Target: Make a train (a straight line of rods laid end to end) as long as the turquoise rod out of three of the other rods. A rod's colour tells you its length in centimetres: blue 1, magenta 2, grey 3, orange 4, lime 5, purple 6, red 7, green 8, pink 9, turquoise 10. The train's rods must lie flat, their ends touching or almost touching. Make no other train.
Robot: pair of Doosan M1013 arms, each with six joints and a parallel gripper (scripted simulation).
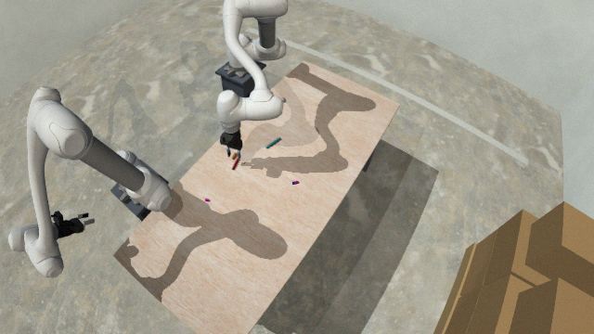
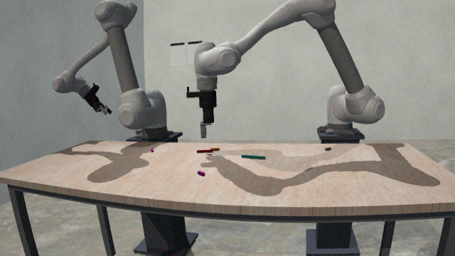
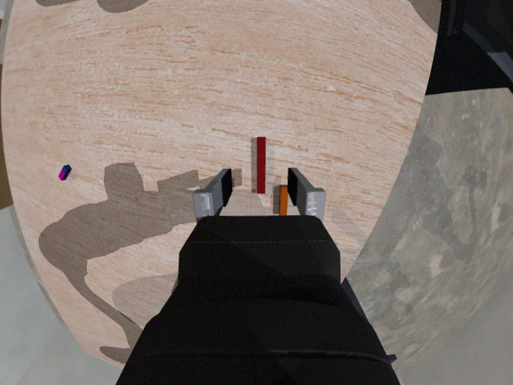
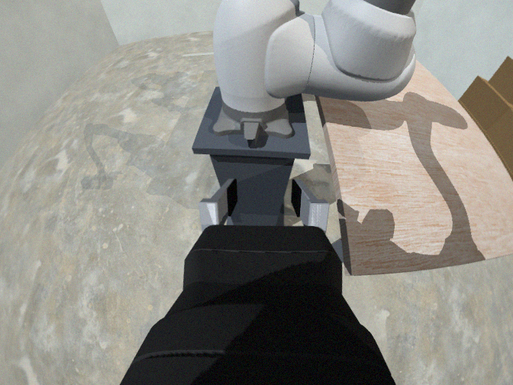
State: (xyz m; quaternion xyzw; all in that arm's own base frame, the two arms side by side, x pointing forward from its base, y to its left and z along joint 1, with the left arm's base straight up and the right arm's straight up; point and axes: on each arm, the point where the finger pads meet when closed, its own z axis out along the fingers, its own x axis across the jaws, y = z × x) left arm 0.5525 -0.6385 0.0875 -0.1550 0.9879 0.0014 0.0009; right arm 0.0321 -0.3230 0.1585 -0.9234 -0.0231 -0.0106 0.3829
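The red rod (image 1: 236, 163) (image 2: 204, 151) (image 3: 260, 164) lies flat, with the orange rod (image 2: 215, 149) (image 3: 283, 202) parallel and offset beside it, a narrow gap between. A magenta rod (image 3: 62, 174) and a blue rod (image 3: 67, 168) lie end to end, touching or almost touching. The turquoise rod (image 1: 274, 143) (image 2: 253, 156) lies apart. Another magenta rod (image 1: 207, 199) (image 2: 152, 150) lies alone. My left gripper (image 1: 233, 154) (image 2: 203, 137) (image 3: 259, 179) is open and empty above the red rod, fingers either side of its line. My right gripper (image 1: 88, 219) (image 2: 106, 111) (image 4: 264, 190) is open and empty, off the table.
A small grey rod (image 2: 328, 148) lies near the table's far edge, in front of the left arm's base (image 2: 340, 133). The right arm's base (image 1: 132, 197) (image 4: 251, 144) stands beside the table (image 1: 200, 297) (image 2: 227, 199). Cardboard boxes (image 1: 501, 260) stand on the floor.
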